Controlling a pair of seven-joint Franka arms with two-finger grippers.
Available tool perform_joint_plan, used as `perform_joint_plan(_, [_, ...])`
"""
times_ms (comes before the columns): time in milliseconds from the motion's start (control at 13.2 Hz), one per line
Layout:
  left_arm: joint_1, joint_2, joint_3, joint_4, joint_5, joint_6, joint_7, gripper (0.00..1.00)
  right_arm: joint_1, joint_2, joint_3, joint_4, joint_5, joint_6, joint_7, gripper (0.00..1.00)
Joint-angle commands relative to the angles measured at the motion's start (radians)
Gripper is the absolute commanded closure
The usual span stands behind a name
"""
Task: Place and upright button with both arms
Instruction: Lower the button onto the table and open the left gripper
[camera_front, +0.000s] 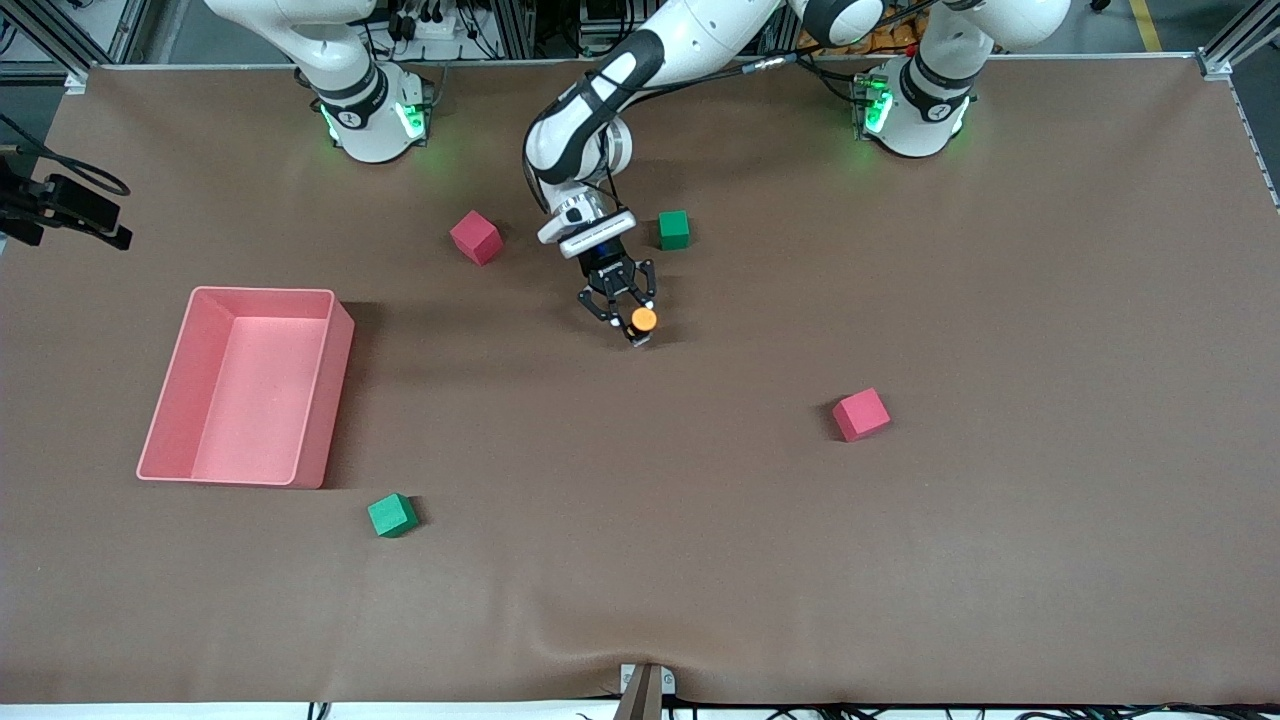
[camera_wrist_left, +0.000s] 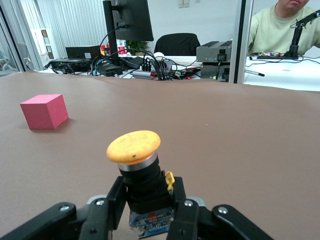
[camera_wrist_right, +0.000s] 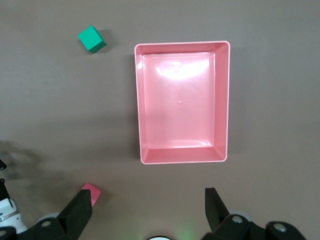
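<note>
The button (camera_front: 644, 319) has a black body and a round orange cap. My left gripper (camera_front: 638, 327) is shut on its body, low over the middle of the table. In the left wrist view the button (camera_wrist_left: 134, 146) stands out past the left gripper (camera_wrist_left: 148, 194), with both fingers pressed on the black body and the cap pointing away from them. I cannot tell whether the button touches the table. The right gripper (camera_wrist_right: 147, 197) is open and empty, high above the table beside the pink bin (camera_wrist_right: 182, 44). It is at the left edge of the front view.
The pink bin (camera_front: 265, 291) stands toward the right arm's end. One red cube (camera_front: 476, 237) and one green cube (camera_front: 674, 229) flank the left arm near the bases. Another red cube (camera_front: 861, 414) and another green cube (camera_front: 392, 515) lie nearer the front camera.
</note>
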Motion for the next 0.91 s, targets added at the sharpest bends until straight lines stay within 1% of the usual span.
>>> perform_joint_plan(0, [-0.01, 0.026, 0.02, 0.02, 0.025, -0.022, -0.01, 1.0, 0.004, 0.009, 0.0, 0.021, 0.001, -0.003, 0.011, 0.0])
perform_joint_plan(152, [-0.01, 0.041, 0.02, 0.02, 0.053, -0.022, 0.004, 1.0, 0.004, 0.009, 0.002, 0.022, 0.003, -0.003, 0.009, 0.0])
perform_joint_plan(834, [-0.008, 0.072, 0.021, 0.021, 0.054, -0.022, 0.044, 1.0, 0.004, 0.009, 0.0, 0.021, 0.001, 0.012, 0.006, 0.0])
